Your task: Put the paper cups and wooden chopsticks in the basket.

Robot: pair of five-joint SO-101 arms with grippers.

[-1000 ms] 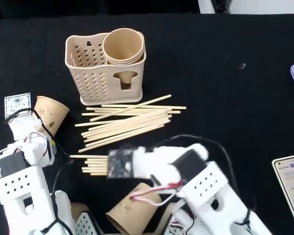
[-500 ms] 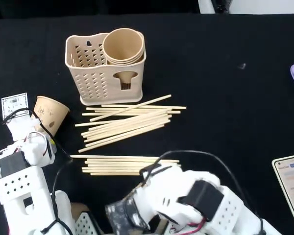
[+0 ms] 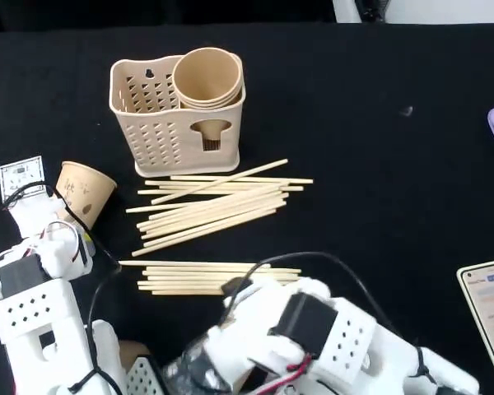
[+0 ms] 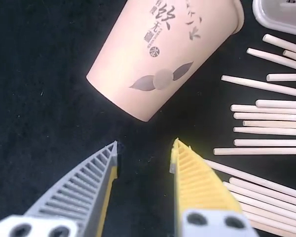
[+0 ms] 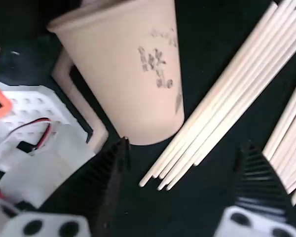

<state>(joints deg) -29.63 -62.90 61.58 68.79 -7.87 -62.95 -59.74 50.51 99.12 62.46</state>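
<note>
basket top: stacked cups (image 3: pixel 207 76) plug the right compartment of the basket (image 3: pixel 160 136), the left compartment is open from above
front of basket: upper chopstick pile (image 3: pixel 214 206) lies right there, lower chopstick pile (image 3: pixel 206 276) sits nearer the arms, just a thin dark strip between them
right side: big stretch of bare tabletop (image 3: pixel 379 164) out to the phone (image 3: pixel 487 304), easy lane
left gripper (image 4: pixel 145 148): fingers apart, tipped cup (image 4: pixel 163 54) just ahead, chopstick ends (image 4: pixel 266 123) by the yellow finger
right gripper (image 5: pixel 185 145): fingers wide, another cup (image 5: pixel 123 74) and a chopstick bundle (image 5: pixel 227 98) side by side ahead of the gap
</note>
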